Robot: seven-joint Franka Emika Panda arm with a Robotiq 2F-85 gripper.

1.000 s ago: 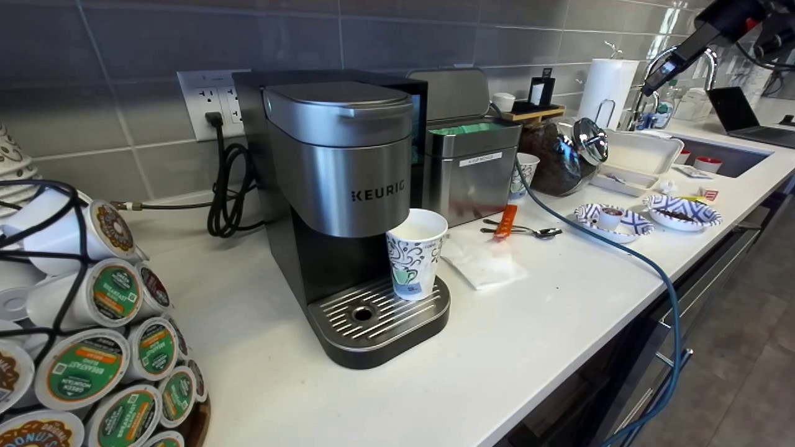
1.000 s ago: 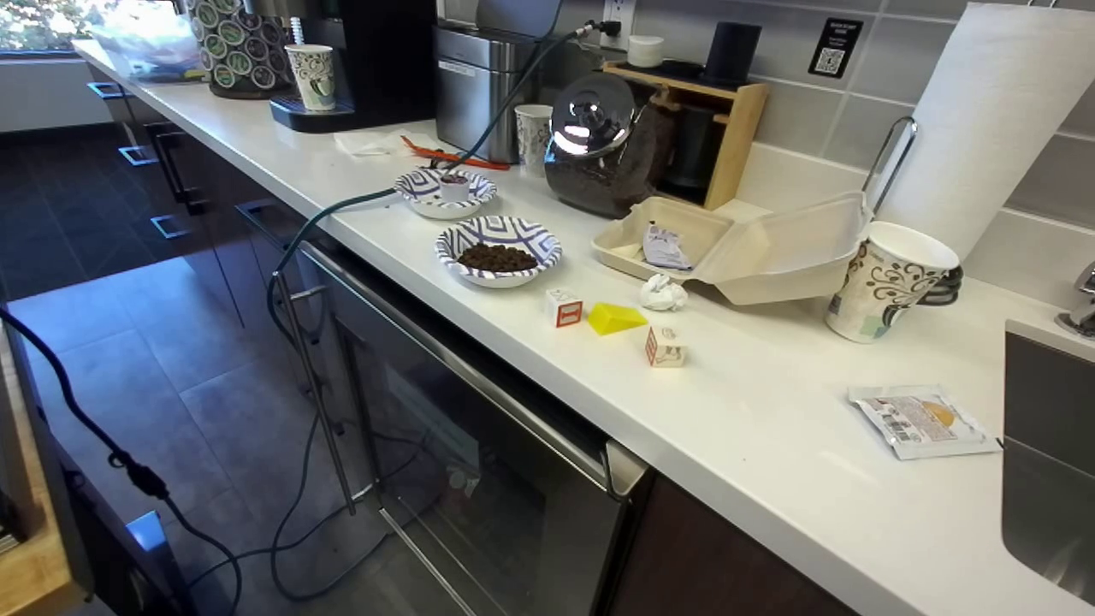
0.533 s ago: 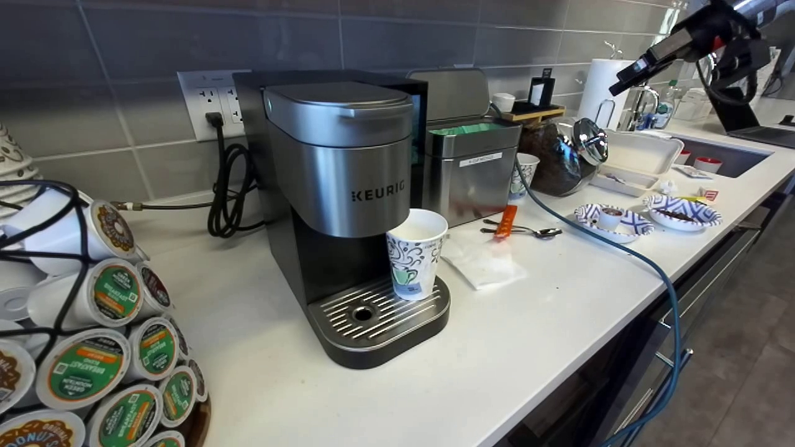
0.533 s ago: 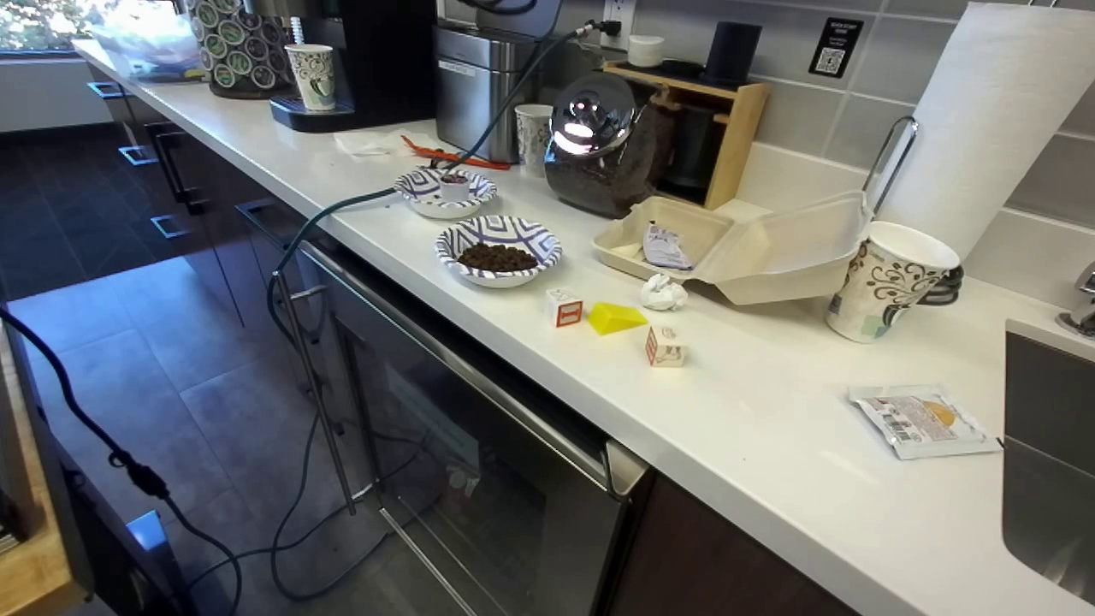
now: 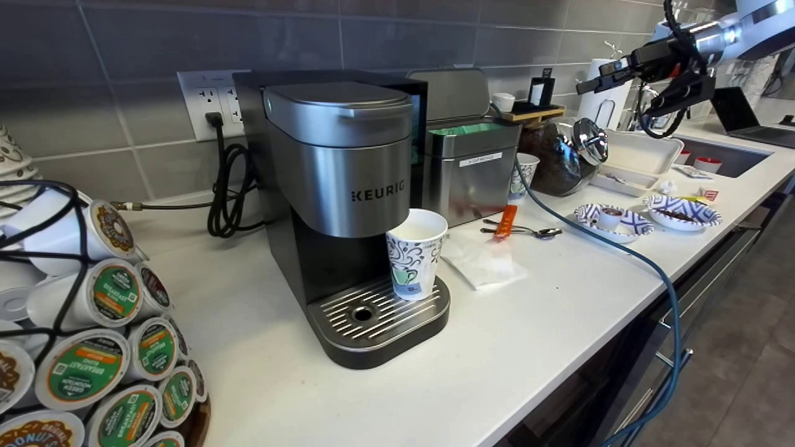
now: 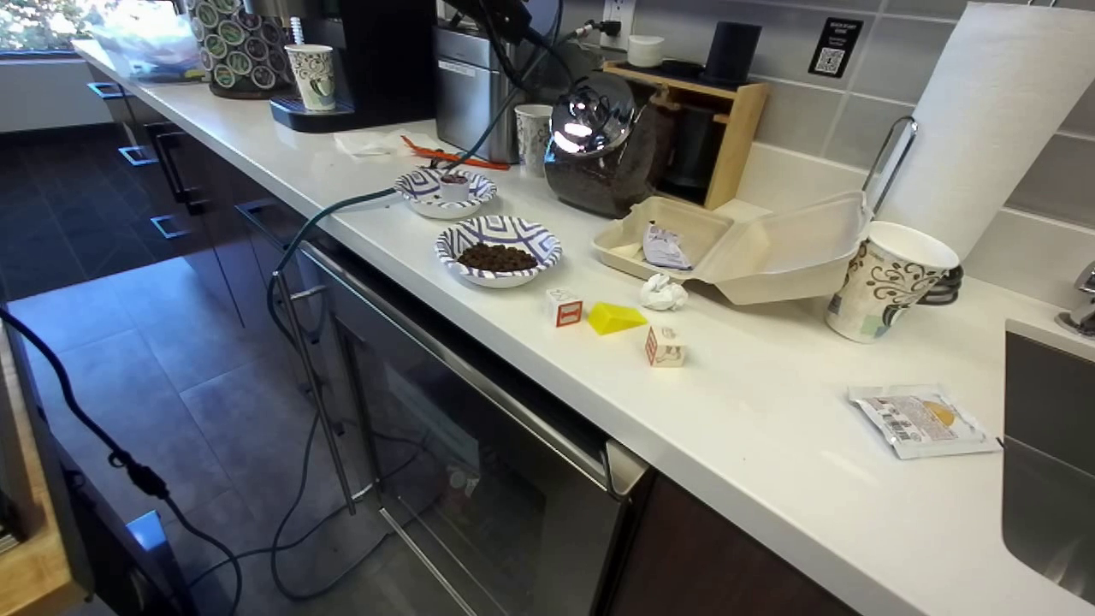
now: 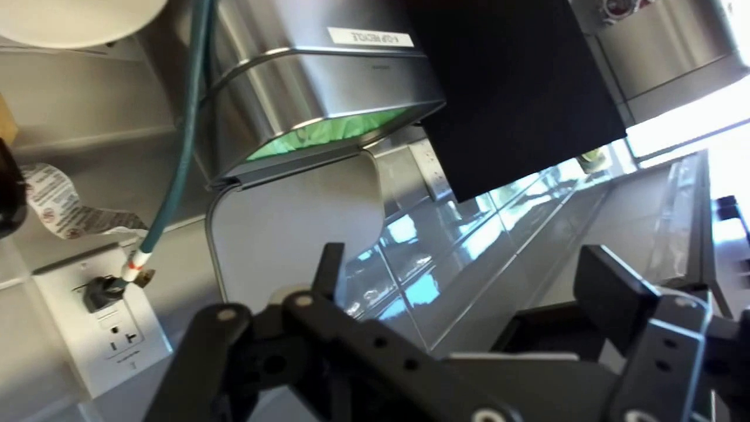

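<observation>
White pods [image 5: 115, 292] crowd nearest in an exterior view, stacked together, probably so they sit within reach of the coffee machine [image 5: 341, 180], whose drip tray [image 5: 366, 349] carries an upright paper cup [image 5: 415, 264], presumably to collect a pour. Just beyond it on the counter [image 5: 267, 397] stands the steel bin [image 5: 463, 189], its lid [image 7: 293, 223] raised, likely to leave the green liner [image 7: 328, 132] open from above. Farther off, above the counter, hangs the gripper [image 7: 464, 269], jaws wide apart, holding and touching nothing visible, the bin showing ahead of its tips in the wrist view.

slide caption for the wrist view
Open gripper, steel bin in view with lid raised and green liner showing.
</observation>
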